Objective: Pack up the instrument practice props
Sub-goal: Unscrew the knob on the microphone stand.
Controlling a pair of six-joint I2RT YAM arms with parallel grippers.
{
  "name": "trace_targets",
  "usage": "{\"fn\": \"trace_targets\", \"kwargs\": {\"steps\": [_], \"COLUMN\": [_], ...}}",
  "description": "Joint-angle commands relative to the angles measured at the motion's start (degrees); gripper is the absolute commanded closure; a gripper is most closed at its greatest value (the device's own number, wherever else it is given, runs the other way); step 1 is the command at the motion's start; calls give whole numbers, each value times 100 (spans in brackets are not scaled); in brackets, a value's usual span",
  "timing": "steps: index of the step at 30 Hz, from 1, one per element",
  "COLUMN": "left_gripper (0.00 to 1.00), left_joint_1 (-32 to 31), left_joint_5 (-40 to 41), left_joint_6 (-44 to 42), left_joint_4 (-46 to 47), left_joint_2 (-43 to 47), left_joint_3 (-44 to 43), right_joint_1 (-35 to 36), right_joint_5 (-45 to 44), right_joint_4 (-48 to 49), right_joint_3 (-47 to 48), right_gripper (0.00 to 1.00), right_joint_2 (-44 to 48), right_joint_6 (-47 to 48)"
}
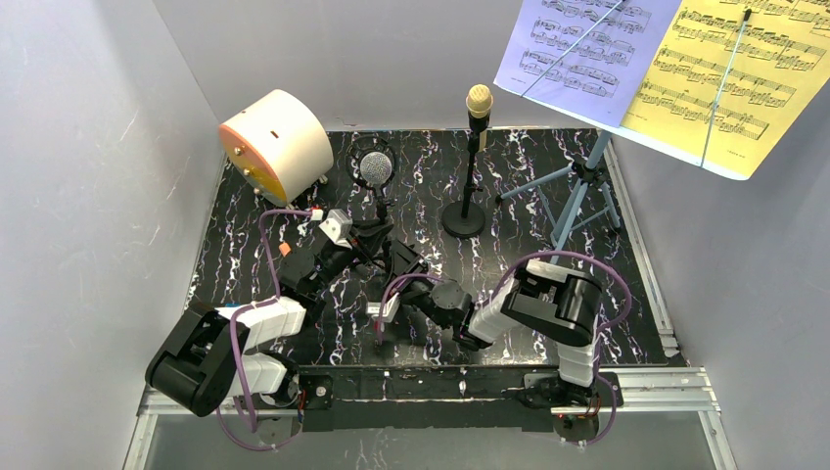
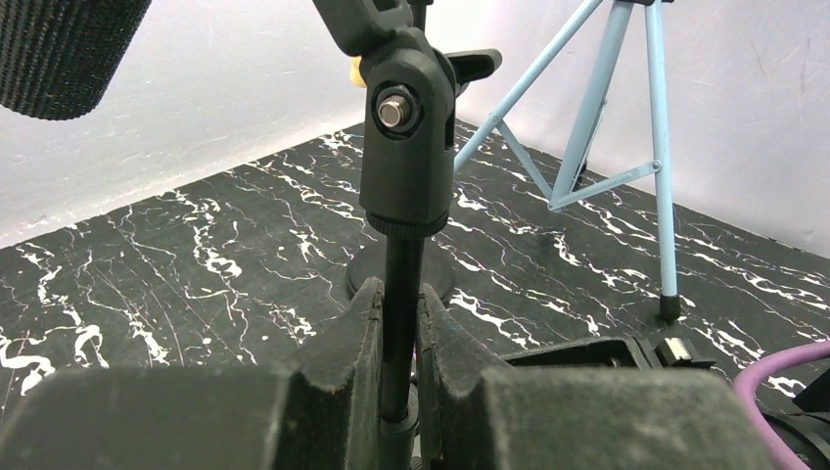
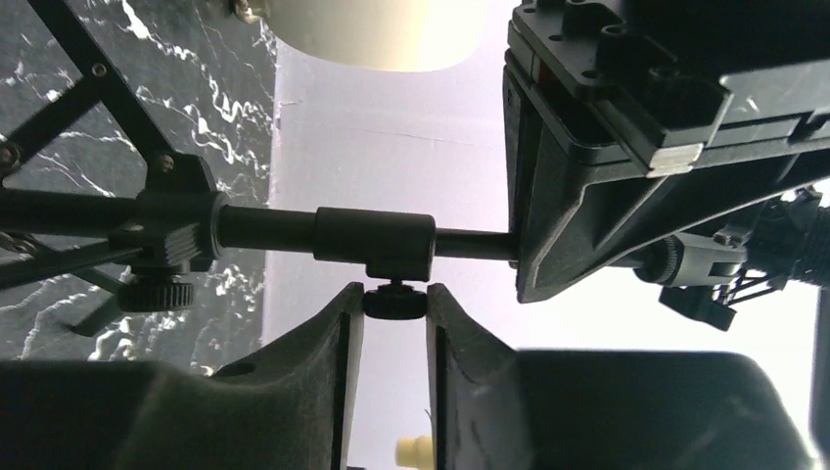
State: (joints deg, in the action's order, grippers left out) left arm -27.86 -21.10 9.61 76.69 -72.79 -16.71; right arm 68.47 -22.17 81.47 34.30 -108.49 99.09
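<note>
A silver-headed microphone (image 1: pixel 375 167) sits on a black tripod mic pole (image 2: pixel 401 264) at the middle of the marbled table (image 1: pixel 626 264). My left gripper (image 1: pixel 364 241) (image 2: pixel 399 294) is shut on that pole's thin shaft, just under the clip joint (image 2: pixel 406 147). My right gripper (image 1: pixel 406 266) (image 3: pixel 395 294) is opening around a small knob (image 3: pixel 395 301) under the pole's collar (image 3: pixel 375 240); tripod legs (image 3: pixel 59 98) spread to the left. Farther back, a cream microphone (image 1: pixel 479 100) stands on a round-base pole (image 1: pixel 463 217). The blue tripod music rack (image 1: pixel 577 191) carries lavender (image 1: pixel 577 44) and yellow (image 1: pixel 729 78) score sheets.
A big cream cylinder with an orange face (image 1: pixel 274 145) lies at the back left. Grey walls (image 1: pixel 88 196) close in the table on three sides. The blue rack's legs (image 2: pixel 587 127) stand far right of the held pole. Purple cables (image 1: pixel 548 257) loop off both arms.
</note>
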Motion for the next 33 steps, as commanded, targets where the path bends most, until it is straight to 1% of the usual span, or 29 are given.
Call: {"fn": "trace_targets", "kwargs": {"steps": [1, 2, 4, 6, 9, 12, 15, 16, 17, 21, 23, 25, 28, 31, 33], "left_gripper": [100, 100, 100, 100, 100, 100, 100, 100, 100, 100, 100, 100, 100, 100, 100], "left_joint_1": [-106, -106, -106, -106, -106, -106, -106, -106, -106, -106, -106, -106, -114, -116, -115], "left_joint_5": [-373, -374, -363, -359, -360, -371, -379, -386, -391, -467, -511, -562, -625, -664, -682], "left_joint_6": [187, 183, 178, 174, 176, 173, 172, 171, 161, 136, 110, 82, 40, 0, -7], "left_joint_4": [-725, -725, -725, -725, -725, -725, -725, -725, -725, -725, -725, -725, -721, -725, -725], "left_joint_2": [-141, -139, -138, -139, -147, -147, -155, -156, -164, -174, -174, -165, -181, -191, -191], "left_joint_3": [80, 87, 89, 87, 80, 81, 80, 80, 80, 76, 80, 83, 80, 88, 89], "right_joint_1": [92, 96, 97, 89, -41, -351, -818, -994, -1204, -1914, -2123, -2168, -2165, -2163, -2168], "right_joint_5": [4, 31, 107, 237, 694, 1385, 2133, 2555, 2787, 3655, 3965, 4009, 4065, 4103, 4074], "right_joint_4": [184, -3, -544, -1367, -2705, -3549, -3844, -3864, -3862, -3604, -3230, -2914, -2810, -2346, -2208], "right_joint_3": [46, 41, 35, 87, 261, 371, 348, 330, 307, 204, 110, 114, 319, 411, 525], "right_gripper": [55, 45, 37, 34, 30, 28, 25, 24, 23, 23, 23, 23, 23, 23, 23], "right_joint_2": [264, 409, 781, 1209, 1894, 2361, 2736, 2823, 2880, 2957, 3000, 3004, 2911, 2788, 2658], "right_joint_6": [-1136, -1483, -2274, -3215, -4865, -6442, -8017, -8501, -9207, -11026, -11567, -11838, -12036, -12174, -12179]}}
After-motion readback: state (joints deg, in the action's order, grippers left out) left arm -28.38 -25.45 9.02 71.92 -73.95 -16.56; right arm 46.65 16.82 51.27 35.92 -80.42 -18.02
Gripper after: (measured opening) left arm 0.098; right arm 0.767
